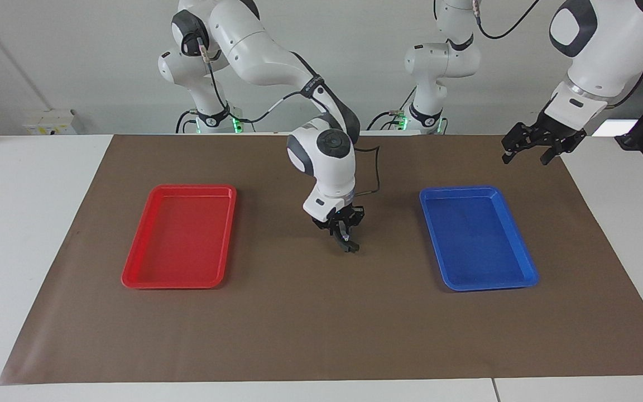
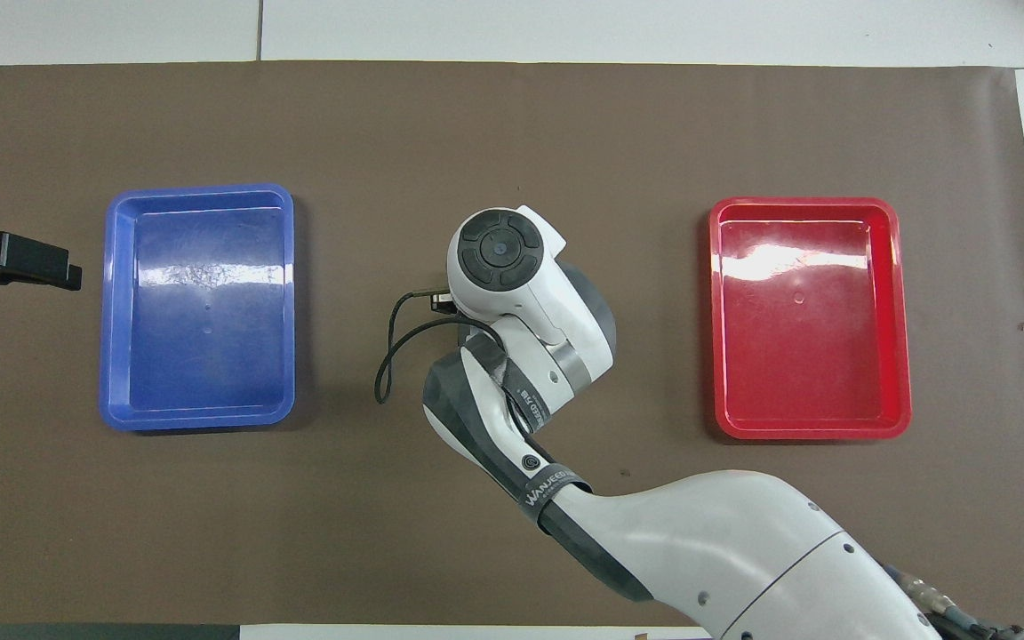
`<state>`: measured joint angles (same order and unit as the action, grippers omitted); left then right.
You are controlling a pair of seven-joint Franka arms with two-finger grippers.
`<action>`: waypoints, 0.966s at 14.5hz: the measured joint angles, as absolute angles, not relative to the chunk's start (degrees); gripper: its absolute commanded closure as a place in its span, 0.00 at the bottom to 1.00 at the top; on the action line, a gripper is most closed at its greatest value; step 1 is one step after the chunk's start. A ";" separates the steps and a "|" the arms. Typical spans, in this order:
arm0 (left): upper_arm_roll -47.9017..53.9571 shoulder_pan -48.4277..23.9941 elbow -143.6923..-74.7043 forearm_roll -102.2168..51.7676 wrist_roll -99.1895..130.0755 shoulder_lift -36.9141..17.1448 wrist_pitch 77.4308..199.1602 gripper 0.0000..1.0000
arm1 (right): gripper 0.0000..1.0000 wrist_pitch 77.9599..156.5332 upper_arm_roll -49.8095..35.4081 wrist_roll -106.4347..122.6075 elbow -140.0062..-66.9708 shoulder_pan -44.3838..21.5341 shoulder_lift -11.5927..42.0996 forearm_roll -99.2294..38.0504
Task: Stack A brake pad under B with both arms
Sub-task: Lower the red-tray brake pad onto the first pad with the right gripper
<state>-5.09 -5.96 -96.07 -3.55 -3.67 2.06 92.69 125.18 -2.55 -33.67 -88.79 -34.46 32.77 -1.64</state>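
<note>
Right gripper [image 1: 345,241]: lowered close to the brown mat [image 1: 321,324] at its middle, between the red tray [image 1: 132,273] and the blue tray [image 1: 522,276]; its fingertips are partly open.
Right arm: reached in over the mat's middle, so that the gripper is covered by the wrist in the overhead view.
B [image 1: 350,247]: a small dark piece is seen at the right gripper's fingertips, possibly this part; whether it is held or merely touched cannot be told.
A brake pad: not made out in either view; the spot under the right gripper is hidden by the gripper and wrist.
Left gripper [image 1: 525,158]: held up in the air over the mat's edge at the left arm's end, just beside the blue tray, with its fingers spread apart and nothing between them.
Left arm: kept waiting.
Trays: both are laid flat on the mat, well apart.
</note>
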 measured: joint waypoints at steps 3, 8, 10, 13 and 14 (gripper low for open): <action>-5.12 -4.60 -96.31 -3.54 -3.65 2.05 92.47 0.01 | 1.00 126.38 -2.54 -33.67 -89.24 -34.48 33.22 -1.38; -5.22 -1.45 -96.31 -1.04 -4.12 2.05 93.33 0.01 | 1.00 126.65 -2.54 -33.67 -90.29 -34.85 33.56 -1.28; -4.98 -1.48 -96.28 -0.73 -4.12 2.05 93.28 0.01 | 1.00 126.66 -2.54 -33.67 -90.73 -35.07 33.57 -1.28; -4.40 -1.80 -96.26 -0.71 -4.13 2.05 92.31 0.01 | 0.79 126.74 -2.54 -33.67 -90.83 -35.13 33.56 -1.25; -4.21 -2.07 -96.26 -0.71 -4.13 2.05 92.27 0.01 | 0.60 126.76 -2.54 -33.68 -90.85 -35.13 33.55 -1.25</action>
<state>-4.21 -2.07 -96.26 -0.71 -4.13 2.05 92.27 126.76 -2.54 -33.68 -90.85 -35.13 33.55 -1.25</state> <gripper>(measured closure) 0.004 0.577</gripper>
